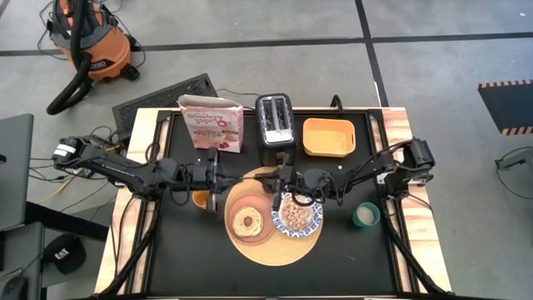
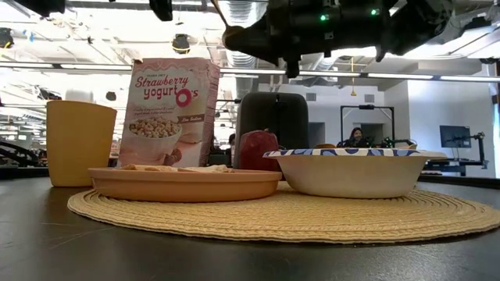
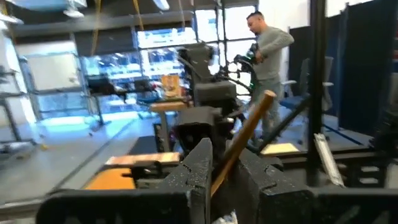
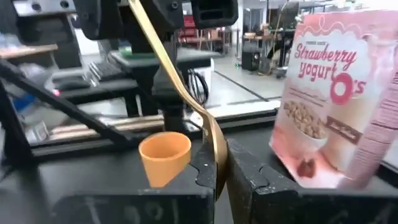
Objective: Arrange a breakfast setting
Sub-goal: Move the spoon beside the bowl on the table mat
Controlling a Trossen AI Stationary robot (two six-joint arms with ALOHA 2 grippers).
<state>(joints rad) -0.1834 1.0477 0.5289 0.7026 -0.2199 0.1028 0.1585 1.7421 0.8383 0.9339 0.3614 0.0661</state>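
Note:
The round light-wood board (image 1: 275, 250) carries the salmon-pink plate (image 1: 248, 222) with round toast (image 1: 247, 222) and the blue-and-white dish (image 1: 296, 215) of cereal. The red apple (image 2: 258, 150) stands behind them. My left gripper (image 1: 223, 179) and right gripper (image 1: 283, 179) face each other above the board's far edge. Both are shut on the slim golden spoon (image 4: 186, 87), which spans the gap between them in the air. My left gripper has the spoon's handle (image 3: 225, 163) between its two fingers, coming level from the table's left. The handle slants away past the fingertips, clear of the table. My right gripper pinches the spoon's wider end (image 4: 217, 163) between its two fingers, coming level from the table's right. The handle rises slanting toward my left gripper, clear of everything below.
A strawberry yogurt cereal box (image 1: 212, 125), the black toaster (image 1: 275, 121) and the yellow tray (image 1: 329, 137) stand along the far edge. An orange cup (image 1: 200, 198) stands left of the board and a green cup (image 1: 365, 215) to its right. A person (image 3: 268, 46) stands beyond the table.

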